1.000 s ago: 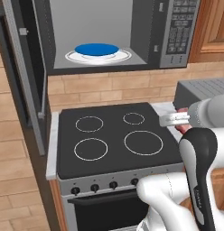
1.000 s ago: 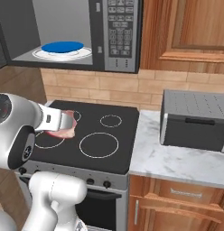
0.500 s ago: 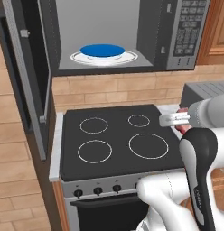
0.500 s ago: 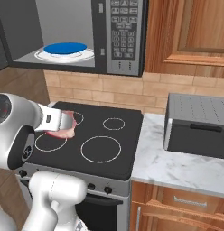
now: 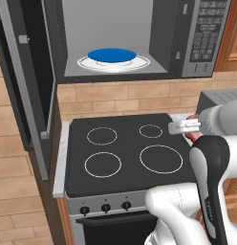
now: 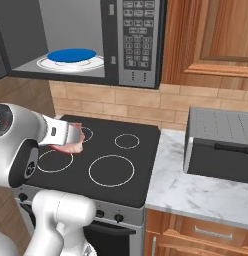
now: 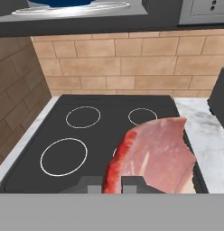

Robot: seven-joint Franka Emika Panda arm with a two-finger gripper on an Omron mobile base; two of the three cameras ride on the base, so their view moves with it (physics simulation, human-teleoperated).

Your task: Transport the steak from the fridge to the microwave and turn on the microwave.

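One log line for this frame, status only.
phase: carry | end effector: shut on steak | over: stove | microwave: door open, plate inside

counter [image 6: 196, 192]: marble | on it: grey box [image 6: 221, 145] | adjoining: black stove [image 5: 125, 150]

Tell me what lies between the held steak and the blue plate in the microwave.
Nothing solid: right base view shows open air and brick backsplash between steak and blue plate.

both base views flank the stove [image 5: 125, 153], hand view nearer, facing backsplash [image 7: 118, 63]
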